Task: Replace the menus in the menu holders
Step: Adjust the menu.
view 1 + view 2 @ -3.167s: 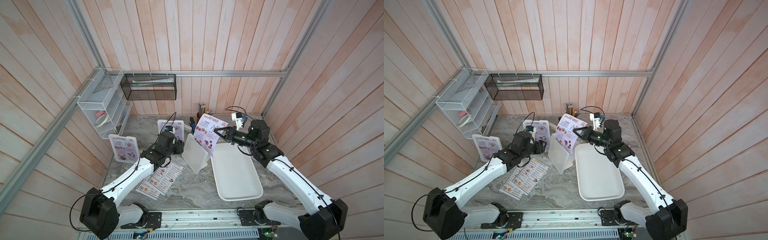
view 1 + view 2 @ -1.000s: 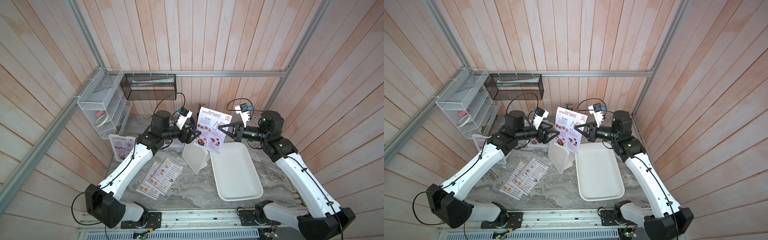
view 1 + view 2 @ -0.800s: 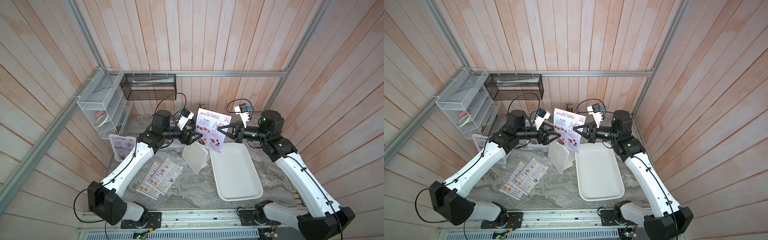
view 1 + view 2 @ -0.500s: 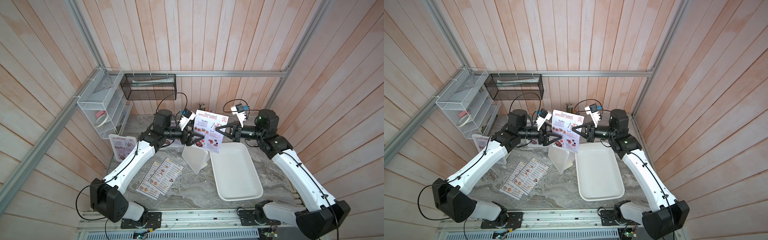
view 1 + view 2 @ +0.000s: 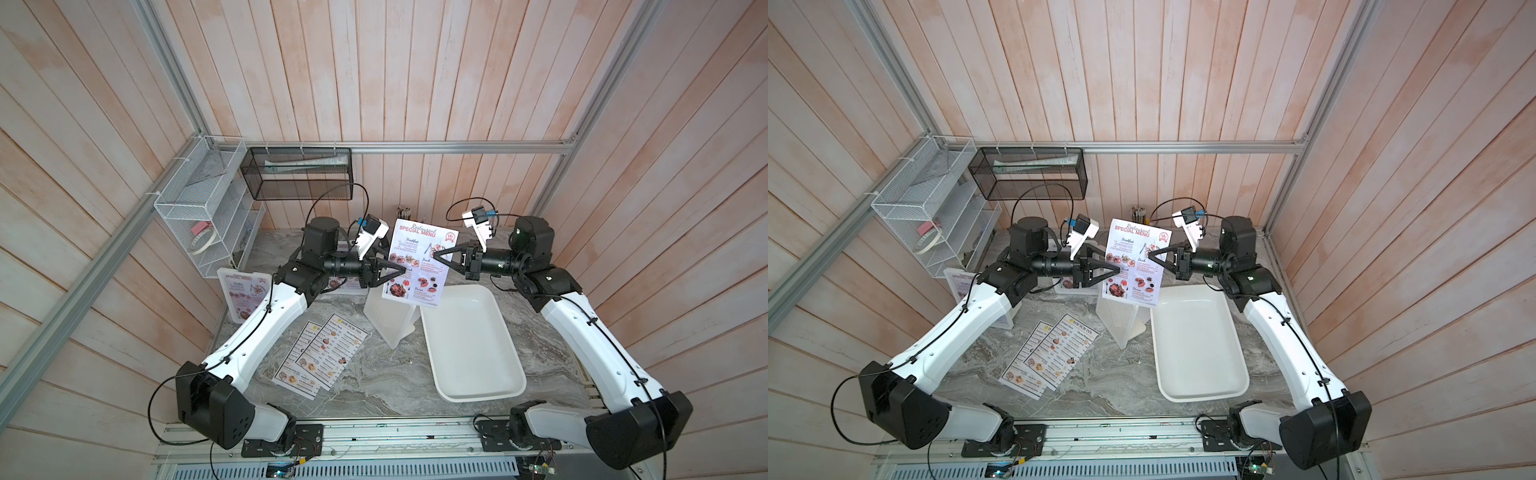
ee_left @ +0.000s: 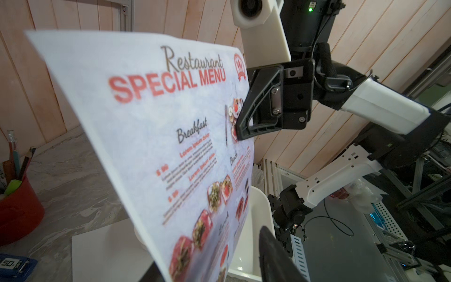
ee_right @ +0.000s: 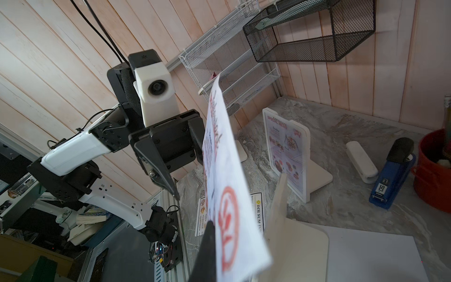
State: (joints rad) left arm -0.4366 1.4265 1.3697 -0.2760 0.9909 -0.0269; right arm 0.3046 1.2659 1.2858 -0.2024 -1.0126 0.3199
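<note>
Top views both show the right tool [image 5: 437, 256] pinching 1 edge of the SPECIAL MENU sheet [image 5: 417, 249], upright above the empty holder [image 5: 390, 324] on the worktop [image 5: 374, 376]. The left tool [image 5: 398, 269] straddles the opposite edge, jaws half apart. It should close squarely, keeping the paper taut and unbent.

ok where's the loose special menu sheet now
In both top views the sheet is in mid-air, pinched by the right gripper, left gripper at its other edge, above the empty holder.
</note>
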